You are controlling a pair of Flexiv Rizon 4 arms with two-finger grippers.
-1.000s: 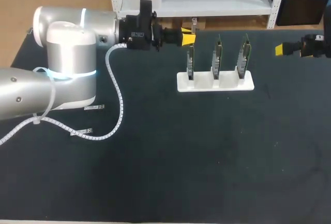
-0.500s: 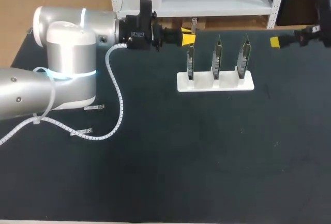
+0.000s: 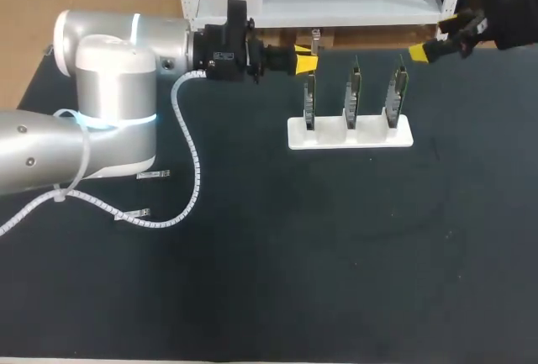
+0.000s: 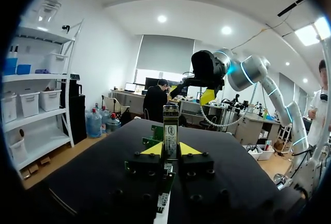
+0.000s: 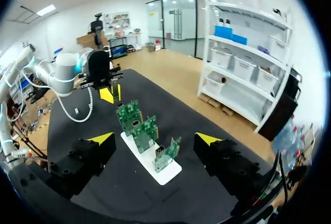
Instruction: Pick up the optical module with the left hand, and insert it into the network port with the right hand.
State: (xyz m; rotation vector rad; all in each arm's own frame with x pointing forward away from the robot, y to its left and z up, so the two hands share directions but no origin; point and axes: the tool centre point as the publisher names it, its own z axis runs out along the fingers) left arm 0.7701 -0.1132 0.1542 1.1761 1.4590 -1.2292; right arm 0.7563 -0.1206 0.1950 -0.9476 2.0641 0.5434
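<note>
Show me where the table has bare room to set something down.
Bare: the wide table stretch on the robot's side of the white stand, right of the hose; also right of the stand. Crowded: around the stand, left hand and left arm.

A white stand (image 3: 350,134) is set on the black worktop (image 3: 336,255), three green circuit boards (image 3: 354,88) are held upright in it, and two small silvery pieces (image 3: 152,176) are laid well apart from it.
</note>
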